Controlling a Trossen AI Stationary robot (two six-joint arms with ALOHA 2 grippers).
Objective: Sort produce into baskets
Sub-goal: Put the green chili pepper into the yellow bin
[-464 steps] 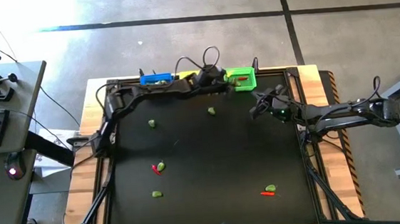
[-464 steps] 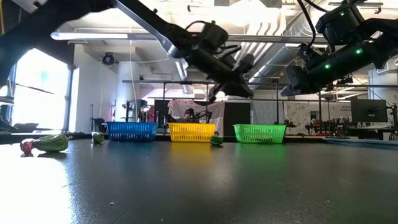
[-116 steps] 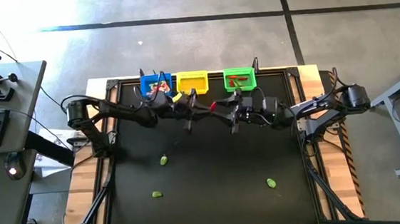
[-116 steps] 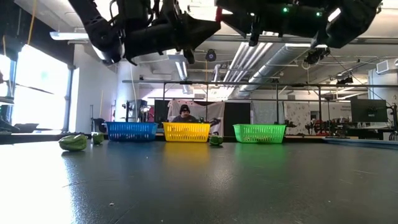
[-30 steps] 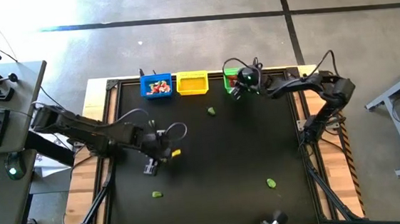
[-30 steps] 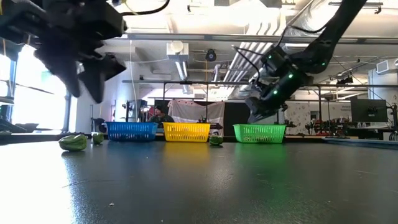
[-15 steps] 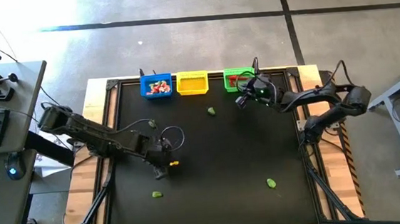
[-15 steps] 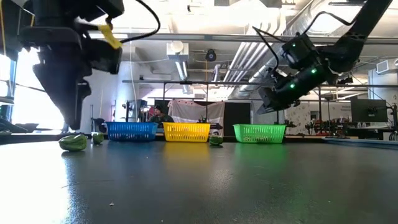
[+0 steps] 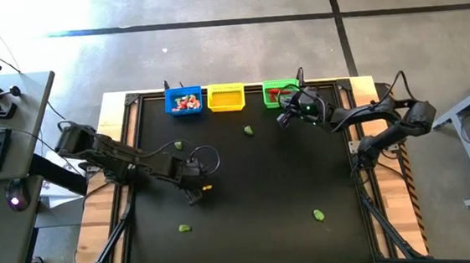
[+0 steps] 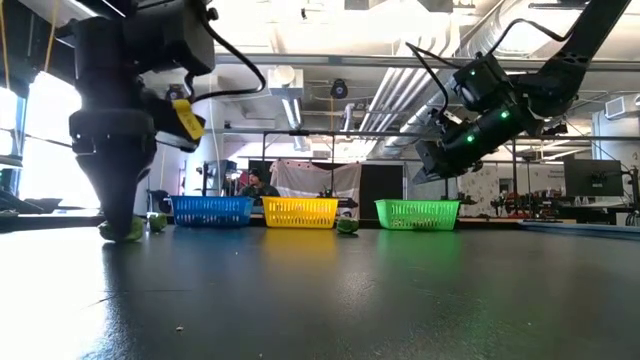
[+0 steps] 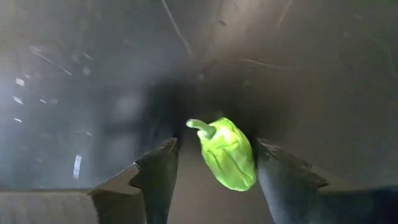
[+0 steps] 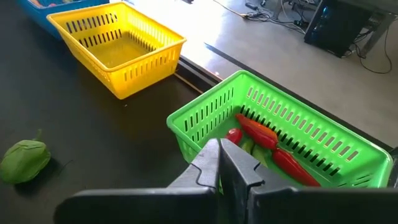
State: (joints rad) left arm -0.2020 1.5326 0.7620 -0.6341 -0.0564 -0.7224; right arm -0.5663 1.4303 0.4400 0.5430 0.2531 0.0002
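Observation:
A green toy pepper (image 11: 229,154) lies on its side on the black table. My left gripper (image 11: 214,145) points straight down over it, open, one finger on each side; whether a finger touches it I cannot tell. In the high view that gripper (image 9: 195,194) hides the pepper. My right gripper (image 12: 221,163) is shut with nothing in it, in the air just in front of the green basket (image 12: 205,121), which holds red and green produce. The blue basket (image 9: 184,100) holds red and whitish pieces. The yellow basket (image 9: 225,97) stands between the two.
Loose green pieces lie on the table: one (image 9: 248,130) before the yellow basket, one (image 9: 178,144) at mid-left, one (image 9: 184,229) near the front left, one (image 9: 318,215) near the front right. The three baskets line the far edge. A person sits in the room behind.
My left gripper has come down over the green pepper, shifted slightly toward the table's right, and rolled about its own axis, staying open. My right gripper has drawn back from above the green basket toward the table's near side.

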